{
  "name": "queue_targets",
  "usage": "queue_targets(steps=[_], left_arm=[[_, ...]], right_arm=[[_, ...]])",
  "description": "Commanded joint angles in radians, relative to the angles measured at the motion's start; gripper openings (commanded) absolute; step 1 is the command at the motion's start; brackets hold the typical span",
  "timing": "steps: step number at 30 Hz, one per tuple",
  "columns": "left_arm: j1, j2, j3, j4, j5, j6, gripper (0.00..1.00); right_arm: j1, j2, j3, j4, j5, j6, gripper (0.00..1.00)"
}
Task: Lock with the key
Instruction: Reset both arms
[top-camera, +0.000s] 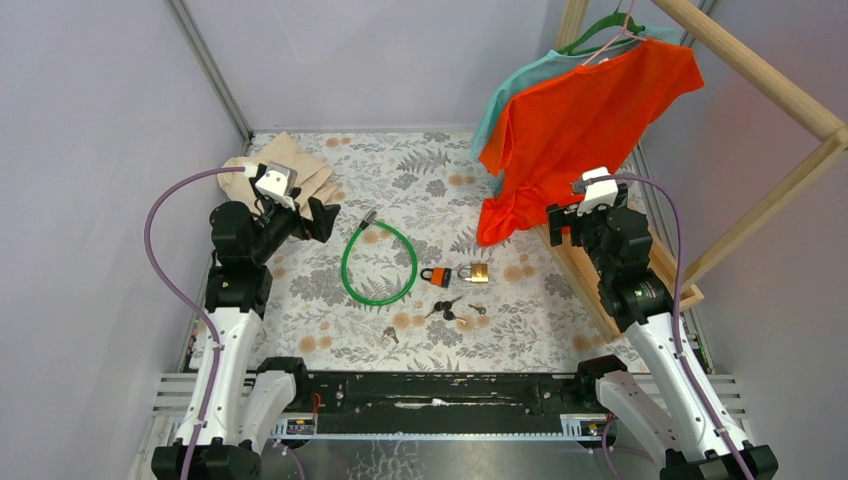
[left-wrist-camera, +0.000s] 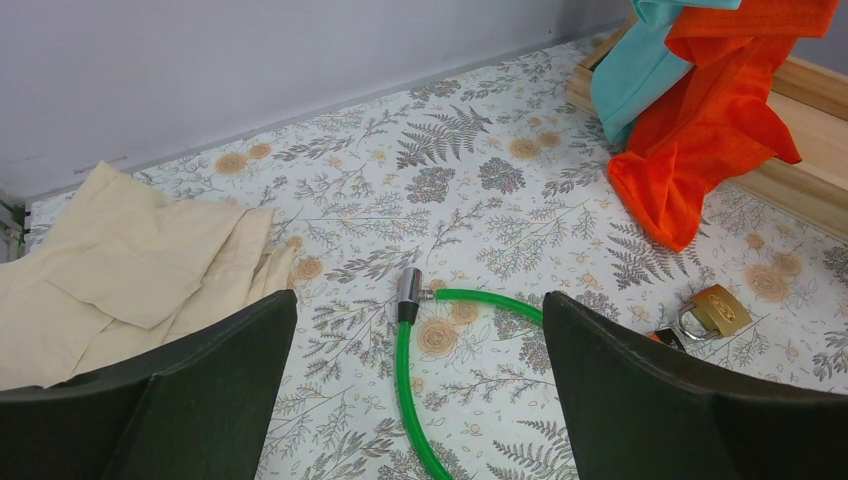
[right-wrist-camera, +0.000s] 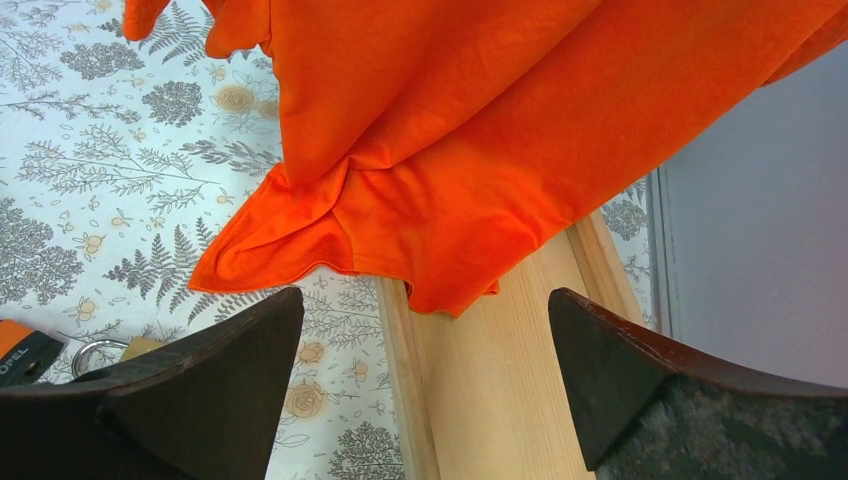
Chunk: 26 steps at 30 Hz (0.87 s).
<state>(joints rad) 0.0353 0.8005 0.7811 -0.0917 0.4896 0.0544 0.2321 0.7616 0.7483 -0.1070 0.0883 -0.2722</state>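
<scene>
The brass padlock (top-camera: 475, 272) lies flat on the table (top-camera: 420, 170) with an orange lock (top-camera: 435, 277) just beside it on the left, the keys (top-camera: 446, 308) near it on the arms' side, and a green cable (top-camera: 378, 262) looped to the left of the orange lock. The left gripper (top-camera: 325, 218) hangs past the cable and the right gripper (top-camera: 557, 226) to the padlock's right in front of a shirt (top-camera: 580, 120); both are spread wide, empty and well apart from the padlock. The step in hand appears to be the first reach: the next move likely calls for one claw to pinch a key by its head while the other steadies the padlock.
</scene>
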Motion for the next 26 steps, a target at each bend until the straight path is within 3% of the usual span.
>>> queue_targets(steps=[1, 26], left_arm=[[0.003, -0.013, -0.003, 0.028, 0.004, 0.01, 1.0], [0.002, -0.015, 0.009, 0.009, 0.017, 0.014, 1.0]], right_arm=[[-0.011, 0.005, 0.019, 0.031, -0.027, 0.003, 0.99], [-0.021, -0.011, 0.016, 0.029, -0.043, -0.001, 0.99]])
